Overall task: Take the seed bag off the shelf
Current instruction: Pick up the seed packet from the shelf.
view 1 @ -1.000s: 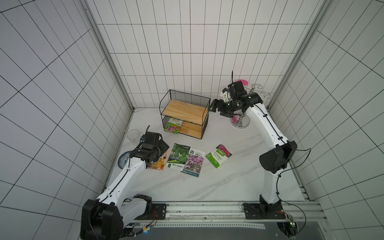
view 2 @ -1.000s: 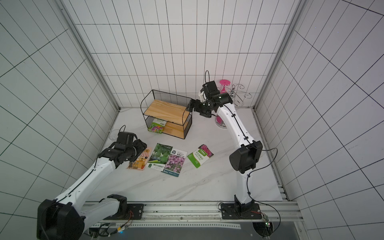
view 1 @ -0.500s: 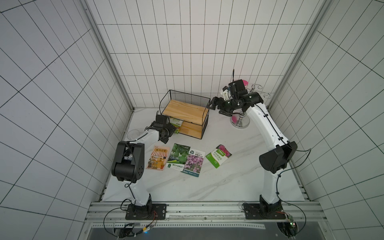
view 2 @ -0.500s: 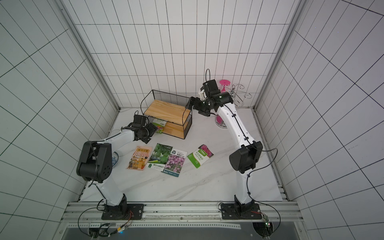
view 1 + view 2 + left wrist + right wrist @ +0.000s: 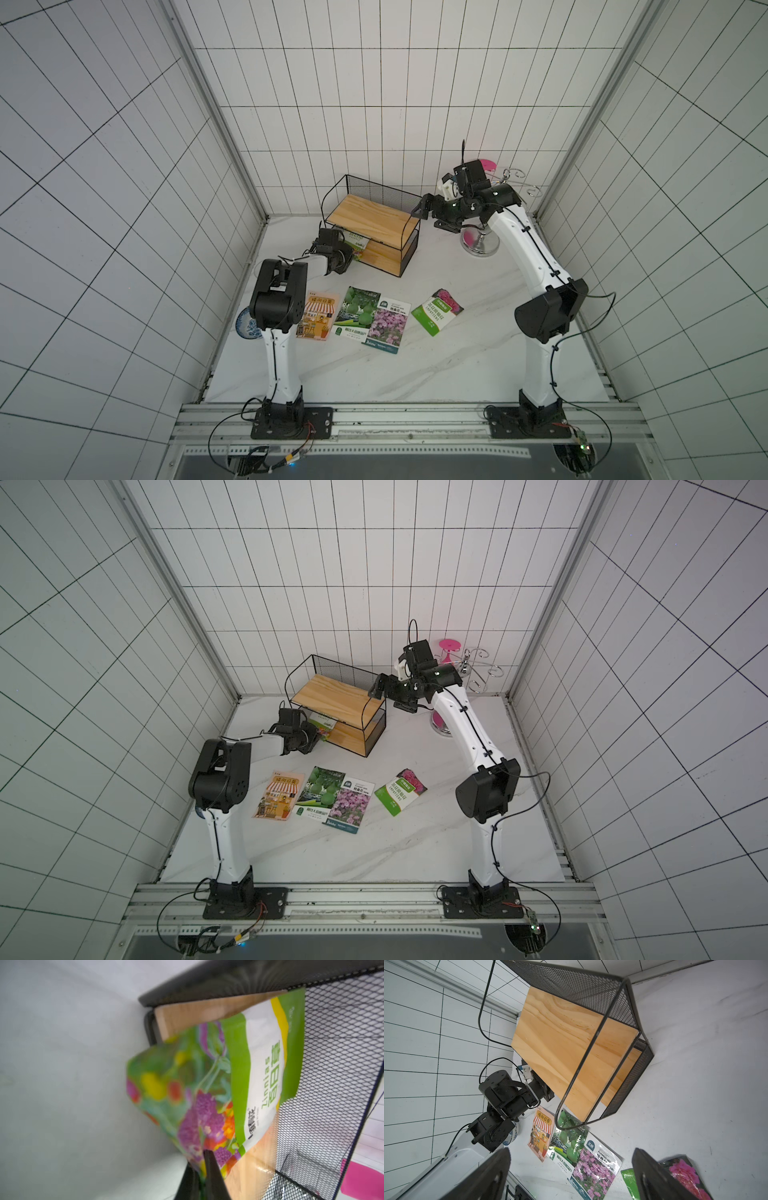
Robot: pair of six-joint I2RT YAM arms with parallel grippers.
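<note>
Tiled booth; shelf (image 5: 374,218) with seed bag (image 5: 259,1064)

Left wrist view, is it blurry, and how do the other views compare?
Left wrist view: the zinnia seed bag is smeared at its near flower end, lettering readable. Right wrist view: shelf sharp, the right tool's fingers soft near the lens. Both top views: evenly lit, crisp.

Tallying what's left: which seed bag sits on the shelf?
The zinnia bag with mixed flowers, on the shelf's lower board; the other four lie flat on the table.
</note>
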